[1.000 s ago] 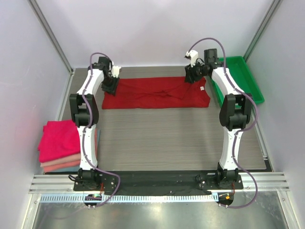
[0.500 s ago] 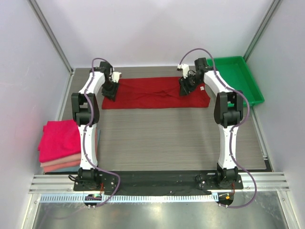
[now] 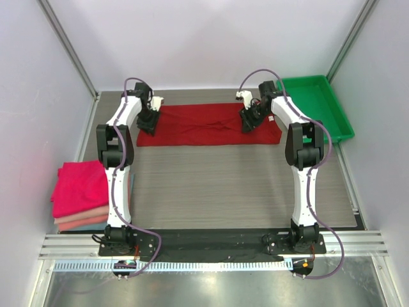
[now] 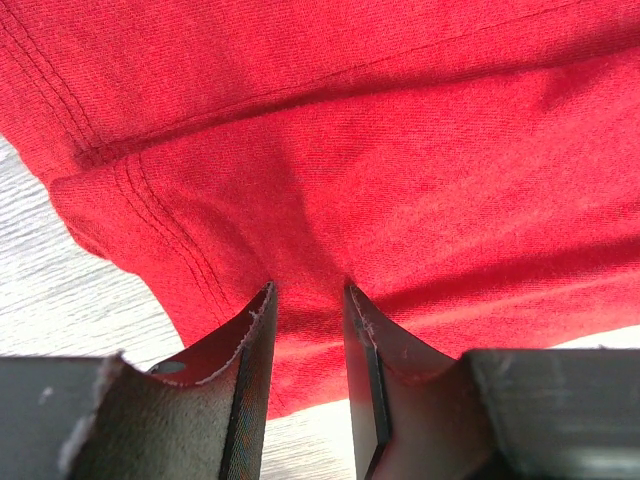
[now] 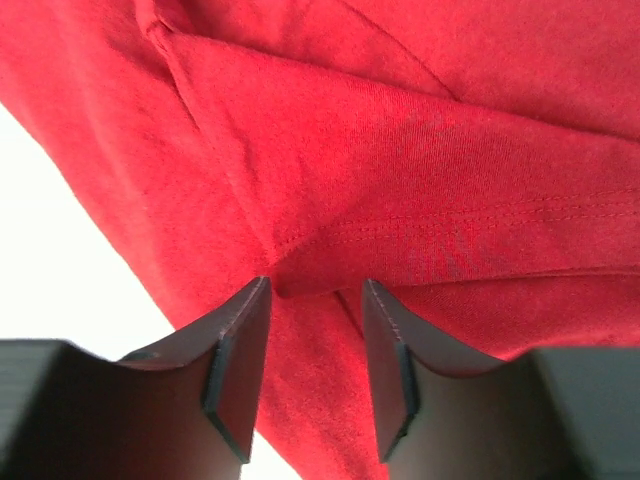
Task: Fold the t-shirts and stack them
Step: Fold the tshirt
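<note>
Pile: folded pink shirts (image 3: 80, 192) sit stacked at the left edge of the desk (image 3: 223, 185), well apart from both hands.
Left hand (image 3: 148, 121): it is down on the left end of the red shirt (image 3: 208, 125). Up close, the left hand (image 4: 308, 290) is part open, with a bit of the red shirt (image 4: 400, 150) between its fingers near a sewn edge.
Red shirt: it lies flat at the far side of the desk, and its long way runs left to right.
Right hand (image 3: 248, 121): it is on the right part of the shirt, a little in from the end. Up close, the right hand (image 5: 315, 285) is closing on a fold of the red shirt (image 5: 420, 160).
Tray: the green tray (image 3: 316, 102) is just to the right of the shirt.
Next move: each hand is near one end, so I think they must lift and fold together.
Change: one second ago the right hand was farther back and more to the right. The left hand has hardly moved.
</note>
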